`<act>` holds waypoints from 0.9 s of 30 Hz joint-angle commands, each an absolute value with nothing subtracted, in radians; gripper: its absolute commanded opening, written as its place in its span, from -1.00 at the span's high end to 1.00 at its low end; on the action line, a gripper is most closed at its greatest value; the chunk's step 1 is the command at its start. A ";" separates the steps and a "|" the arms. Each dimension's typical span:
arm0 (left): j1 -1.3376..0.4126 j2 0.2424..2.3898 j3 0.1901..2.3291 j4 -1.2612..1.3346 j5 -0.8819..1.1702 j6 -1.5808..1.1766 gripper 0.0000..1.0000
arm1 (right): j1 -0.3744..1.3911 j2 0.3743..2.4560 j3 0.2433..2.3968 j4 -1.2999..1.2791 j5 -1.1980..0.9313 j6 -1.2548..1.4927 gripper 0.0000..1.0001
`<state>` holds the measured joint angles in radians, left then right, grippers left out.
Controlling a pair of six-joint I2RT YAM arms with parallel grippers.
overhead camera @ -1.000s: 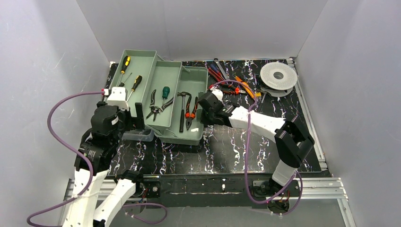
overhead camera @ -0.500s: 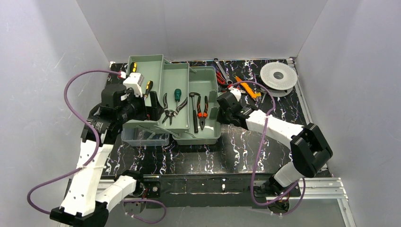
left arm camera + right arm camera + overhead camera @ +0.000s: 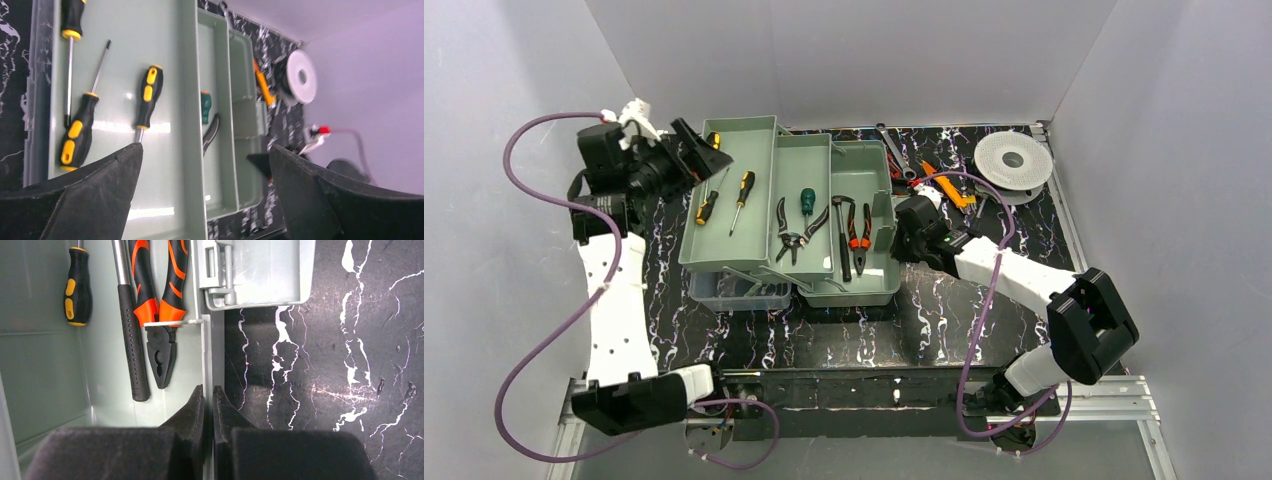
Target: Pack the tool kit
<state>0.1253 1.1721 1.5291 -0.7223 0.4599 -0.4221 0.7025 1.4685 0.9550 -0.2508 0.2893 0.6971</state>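
Grey walls [image 3: 874, 60] close in a black marbled table [image 3: 874, 335], where the green toolbox [image 3: 854, 294] sits left of centre in the overhead view with its stepped trays spread open. The left gripper [image 3: 702, 150] hangs at the upper left of that frame, over the far corner of the left tray [image 3: 749, 240]. Its fingers [image 3: 90, 200] are spread wide and have hold of nothing. Below them the left tray carries three black-and-yellow screwdrivers [image 3: 147, 100], lying roughly parallel. The middle tray [image 3: 816, 160] holds grey pliers [image 3: 789, 232] and a green-handled screwdriver [image 3: 804, 200]. A hammer [image 3: 839, 238] and orange-handled pliers [image 3: 860, 226] lie side by side in the right compartment. At the right edge of the box, the right gripper [image 3: 894, 238] is pinched closed on the thin side wall. Its two fingers [image 3: 190, 410] sit one inside and one outside the wall, below the latch in the wrist view. A clear plastic box [image 3: 734, 292] shows under the left tray. Loose tools, among them a wrench [image 3: 890, 148] and an orange-handled one [image 3: 949, 186], lie on the table at upper right, near a white spool [image 3: 1012, 160].
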 commanded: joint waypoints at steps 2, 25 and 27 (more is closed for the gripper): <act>0.396 1.267 1.526 -0.548 0.771 -0.694 -0.96 | 0.673 1.458 0.917 -0.181 0.296 0.667 0.97; 0.696 1.604 1.084 -0.153 0.928 -0.969 -0.93 | 0.672 1.507 0.790 0.046 0.098 0.687 0.97; 0.695 1.605 1.048 -0.189 0.891 -0.915 -0.87 | 0.673 1.522 0.792 0.051 0.093 0.686 0.97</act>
<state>0.6884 1.6157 1.1046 -0.1562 0.8742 -0.9794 0.6666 1.4307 0.8341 -0.0326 0.1658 0.6834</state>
